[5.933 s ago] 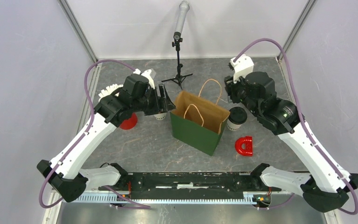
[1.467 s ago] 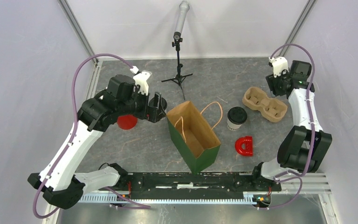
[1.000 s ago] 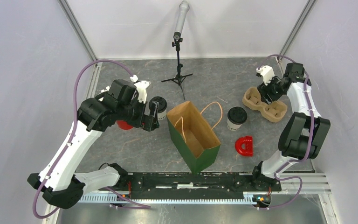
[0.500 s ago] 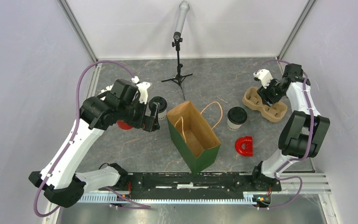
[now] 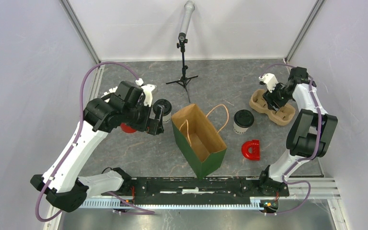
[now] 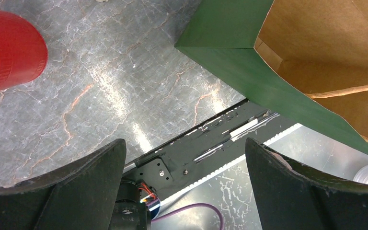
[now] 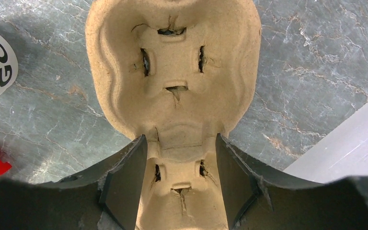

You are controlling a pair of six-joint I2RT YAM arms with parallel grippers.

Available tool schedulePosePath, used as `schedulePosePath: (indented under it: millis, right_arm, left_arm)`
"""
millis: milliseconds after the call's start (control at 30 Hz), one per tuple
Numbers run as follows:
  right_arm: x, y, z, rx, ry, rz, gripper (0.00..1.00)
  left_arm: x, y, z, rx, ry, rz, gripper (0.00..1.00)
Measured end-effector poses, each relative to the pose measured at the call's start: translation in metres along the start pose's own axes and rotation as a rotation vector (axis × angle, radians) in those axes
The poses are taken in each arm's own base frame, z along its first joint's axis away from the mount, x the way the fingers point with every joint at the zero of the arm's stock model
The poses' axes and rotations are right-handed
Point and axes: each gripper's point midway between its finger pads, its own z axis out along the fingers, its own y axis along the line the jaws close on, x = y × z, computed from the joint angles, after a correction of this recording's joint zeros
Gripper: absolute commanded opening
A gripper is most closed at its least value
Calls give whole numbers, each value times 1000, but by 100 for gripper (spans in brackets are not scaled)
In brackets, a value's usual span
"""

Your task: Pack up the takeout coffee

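- the takeout coffee (image 5: 243, 120) stands upright on the counter (image 5: 143, 153), lid on, between the green paper bag (image 5: 191, 139) and the cardboard carrier (image 5: 271, 106).
- the bag stands open-mouthed between the coffee and the left gripper (image 6: 184, 143).
- a red u-shaped piece (image 5: 251, 150) lies near the coffee, on its near side.
- left gripper: jaws spread wide, nothing between them, just left of the bag. a second lidded cup (image 5: 162, 106) is right beside it.
- right gripper (image 7: 181, 139): jaws apart over the narrow middle of the carrier. i cannot tell whether the tips touch it.
- the red cup (image 6: 7, 48) is mostly hidden under the left arm.
- a tripod stand (image 5: 184, 72) is at the back.
- count: two lidded cups, one bag, one two-cell carrier, one red cup, one u-shaped piece, one tripod.
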Motion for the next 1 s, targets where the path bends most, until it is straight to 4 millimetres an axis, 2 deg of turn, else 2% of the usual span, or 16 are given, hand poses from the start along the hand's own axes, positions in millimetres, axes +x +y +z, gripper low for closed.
schedulePosePath:
  millis: [167, 433, 700, 1000]
  right_arm:
    - [2, 1, 5, -12, 5, 2, 59]
    - [4, 1, 8, -23, 11, 0, 40]
    - [0, -3, 5, -12, 5, 9, 32]
    - [-7, -2, -3, 6, -12, 40, 31]
  left_arm:
    - [0, 0, 0, 0, 0, -11, 100]
    - [0, -1, 0, 0, 0, -15, 100]
    - [0, -1, 0, -1, -1, -19, 100]
    - [0, 0, -5, 0, -21, -19, 100]
